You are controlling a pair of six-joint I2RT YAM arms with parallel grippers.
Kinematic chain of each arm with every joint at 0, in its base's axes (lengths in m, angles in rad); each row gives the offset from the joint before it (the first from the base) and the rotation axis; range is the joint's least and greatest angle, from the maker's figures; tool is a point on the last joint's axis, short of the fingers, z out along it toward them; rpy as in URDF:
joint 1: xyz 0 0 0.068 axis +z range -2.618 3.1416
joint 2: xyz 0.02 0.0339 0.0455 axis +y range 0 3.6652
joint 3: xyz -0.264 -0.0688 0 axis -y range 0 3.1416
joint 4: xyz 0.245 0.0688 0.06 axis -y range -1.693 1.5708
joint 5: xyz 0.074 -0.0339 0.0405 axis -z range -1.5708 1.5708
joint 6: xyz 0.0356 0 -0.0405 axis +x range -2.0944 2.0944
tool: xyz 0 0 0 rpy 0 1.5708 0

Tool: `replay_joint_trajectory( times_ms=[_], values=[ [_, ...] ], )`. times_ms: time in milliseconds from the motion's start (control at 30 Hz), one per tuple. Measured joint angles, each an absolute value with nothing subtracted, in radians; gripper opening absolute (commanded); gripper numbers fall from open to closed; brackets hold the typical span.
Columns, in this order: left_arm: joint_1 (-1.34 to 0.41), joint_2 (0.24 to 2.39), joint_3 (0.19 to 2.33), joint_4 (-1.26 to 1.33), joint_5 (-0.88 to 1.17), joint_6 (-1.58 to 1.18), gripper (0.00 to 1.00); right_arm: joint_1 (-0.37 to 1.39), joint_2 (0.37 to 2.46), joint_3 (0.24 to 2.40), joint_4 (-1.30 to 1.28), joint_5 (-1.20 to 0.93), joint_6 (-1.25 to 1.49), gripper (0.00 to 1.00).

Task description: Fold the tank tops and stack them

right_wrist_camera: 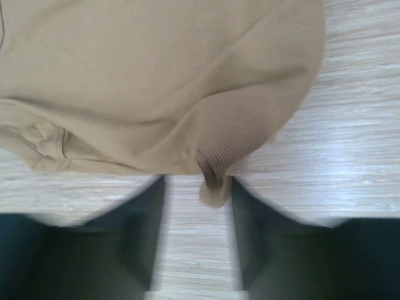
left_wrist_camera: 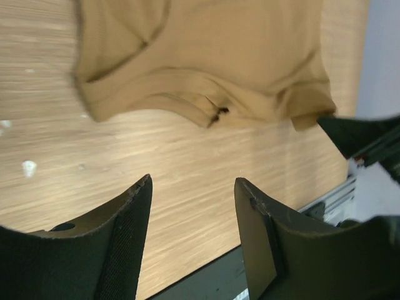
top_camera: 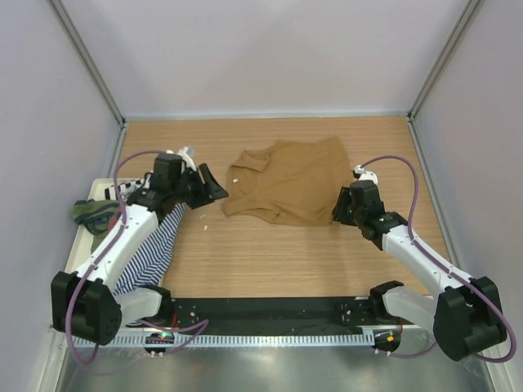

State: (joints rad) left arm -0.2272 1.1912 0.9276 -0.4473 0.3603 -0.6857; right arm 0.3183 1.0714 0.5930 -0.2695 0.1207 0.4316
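— How do your arms sit?
— Your left arm point(top_camera: 122, 237) reaches forward, its jaws apart and empty, just left of the tan tank top point(top_camera: 286, 180). Your right arm point(top_camera: 417, 253) angles inward, jaws narrowly apart at the top's near right corner, with a fold in the gap.
— And the top?
— It lies mid-surface point(top_camera: 270, 253), long axis left to right, straps toward your left.

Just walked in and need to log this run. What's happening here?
Two robot arms are working on a tan tank top that lies rumpled mid-table. The left gripper and right gripper stand open on either side of it, neither clamping it. A striped top and an olive top lie at the left.
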Motion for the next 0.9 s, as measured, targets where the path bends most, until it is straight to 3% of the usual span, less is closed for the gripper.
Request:
replay_joint_trajectory(
  times_ms=[100,333,467,667,900],
  values=[
    [-0.404,1.175,0.927,-0.435,0.285,-0.679,0.57,0.319,1.069,0.593,-0.277,0.115,0.43,0.69],
    [-0.69,1.274,0.948,-0.39,0.128,-0.685,0.52,0.319,0.978,0.591,-0.332,0.165,0.469,0.65],
    [-0.737,1.456,1.014,-0.387,0.089,-0.69,0.51,0.319,0.954,0.591,-0.364,0.23,0.511,0.63],
    [-0.742,1.716,1.19,-0.397,0.088,-0.653,0.54,0.319,1.013,0.593,-0.425,0.278,0.565,0.69],
    [-0.742,1.875,1.306,-0.4,0.12,-0.636,0.52,0.319,1.012,0.593,-0.45,0.304,0.598,0.69]
  ],
)
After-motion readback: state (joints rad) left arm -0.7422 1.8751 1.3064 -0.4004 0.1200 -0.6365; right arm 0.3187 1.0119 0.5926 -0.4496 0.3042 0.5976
